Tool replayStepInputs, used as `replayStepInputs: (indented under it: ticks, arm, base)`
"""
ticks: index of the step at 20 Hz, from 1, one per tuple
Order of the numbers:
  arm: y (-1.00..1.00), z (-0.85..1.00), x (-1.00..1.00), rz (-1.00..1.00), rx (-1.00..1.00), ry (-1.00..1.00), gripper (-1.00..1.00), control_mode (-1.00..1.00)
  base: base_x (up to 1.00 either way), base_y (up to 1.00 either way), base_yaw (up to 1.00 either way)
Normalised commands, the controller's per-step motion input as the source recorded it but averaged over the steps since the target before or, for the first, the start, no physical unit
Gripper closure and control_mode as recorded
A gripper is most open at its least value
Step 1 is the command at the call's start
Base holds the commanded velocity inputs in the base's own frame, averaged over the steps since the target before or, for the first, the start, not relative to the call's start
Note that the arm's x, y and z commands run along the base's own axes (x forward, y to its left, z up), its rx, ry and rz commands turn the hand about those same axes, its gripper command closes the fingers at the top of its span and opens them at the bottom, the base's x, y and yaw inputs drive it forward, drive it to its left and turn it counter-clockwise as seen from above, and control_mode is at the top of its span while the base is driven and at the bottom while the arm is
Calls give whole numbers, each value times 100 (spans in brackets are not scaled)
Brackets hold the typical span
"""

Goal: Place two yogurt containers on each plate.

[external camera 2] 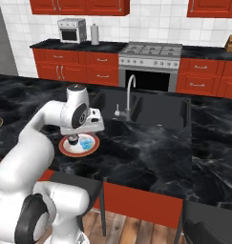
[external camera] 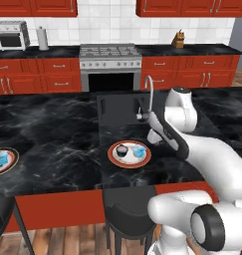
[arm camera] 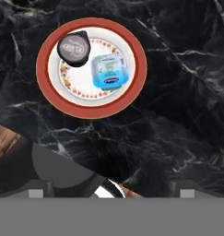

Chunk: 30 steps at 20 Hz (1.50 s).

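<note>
We are in a kitchen with red cabinets, working over a black marble island counter [external camera: 58, 149] with a sink [external camera: 120, 109] set in it. Our gripper [arm camera: 109, 193] hangs above the counter with its jaws spread wide and nothing between them.

Directly below it in the hand view sits the near plate [arm camera: 132, 87], red-rimmed, close to the counter's front edge. Two tubs lie on it side by side, just about touching: a dark round tub [arm camera: 73, 48] and a light blue tub [arm camera: 109, 70]. Beyond the counter edge we see a dark stool [external camera: 127, 219].

Far off to the left along the counter, at the edge of the left base view, sits the far plate [external camera: 10, 162] with something light blue on it [external camera: 0, 159]; we cannot tell how many tubs it holds.

We judge this plate finished. The risks from here are these: if we lift away low or swing sideways, a fingertip could clip a tub and push it off the plate, or nudge the plate toward the front edge. If the far plate is short a tub, we would need to drive over and check.
</note>
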Motion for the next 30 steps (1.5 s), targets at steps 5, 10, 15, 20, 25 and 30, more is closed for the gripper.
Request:
replayStepInputs:
  ticks: [5, 10, 15, 20, 25, 30]
  arm:
    - [-7, 48, -100, 0, 0, -13, -100, -100]
    - [0, 72, -99, 0, 0, -11, -100, -100]
    - [0, 82, -74, -8, 0, -6, -100, -100]
    - [3, 76, -51, -19, 1, -7, -100, -100]
    - [0, 51, -52, -26, 14, -15, -100, -100]
    - [-7, 29, -76, -13, 15, -12, -100, -100]
  base:
    - [0, 0, 0]
    - [0, 0, 0]
    - [0, 0, 0]
    - [0, 0, 0]
    - [0, 0, 0]
    - [0, 0, 0]
